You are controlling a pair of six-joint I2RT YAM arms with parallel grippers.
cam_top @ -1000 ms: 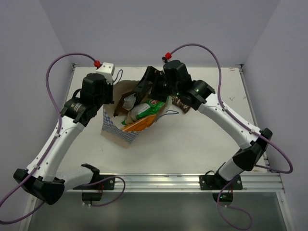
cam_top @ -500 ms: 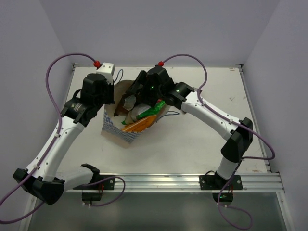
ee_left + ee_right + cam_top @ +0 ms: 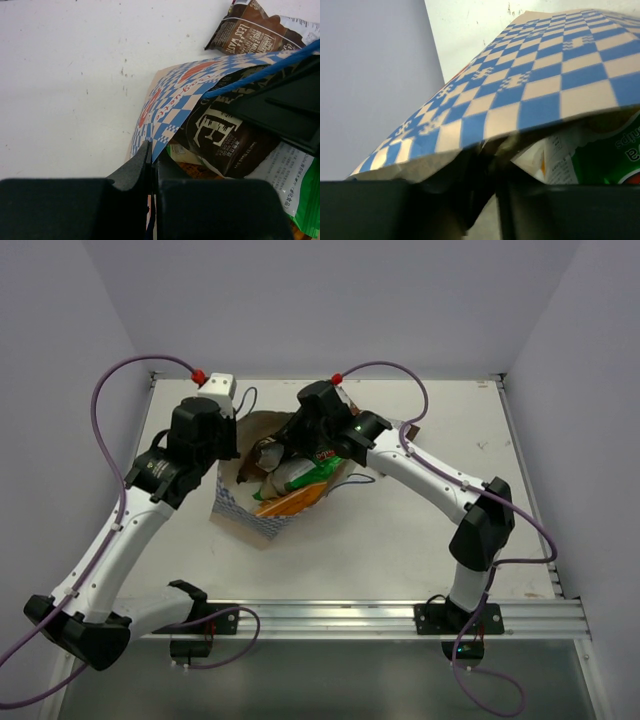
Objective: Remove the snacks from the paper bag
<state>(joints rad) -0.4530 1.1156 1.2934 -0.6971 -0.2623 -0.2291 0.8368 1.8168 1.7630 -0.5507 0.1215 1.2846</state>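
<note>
Your left hand [image 3: 151, 152] pinches the paper bag [image 3: 170, 105] rim steady so your right hand [image 3: 495, 205], its grip unclear, can reach the snacks [image 3: 227, 142].

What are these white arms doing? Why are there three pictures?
Those are two robot arms bolted to a white table. One picture looks down from above; the others come from a camera on each wrist. A checked paper bag lies there, holding a green packet, an orange packet and a brown packet. A second brown packet lies outside it. The left pincer is shut on the bag's edge. The right pincer reaches into the bag's mouth; whether it grips anything, I cannot tell.
</note>
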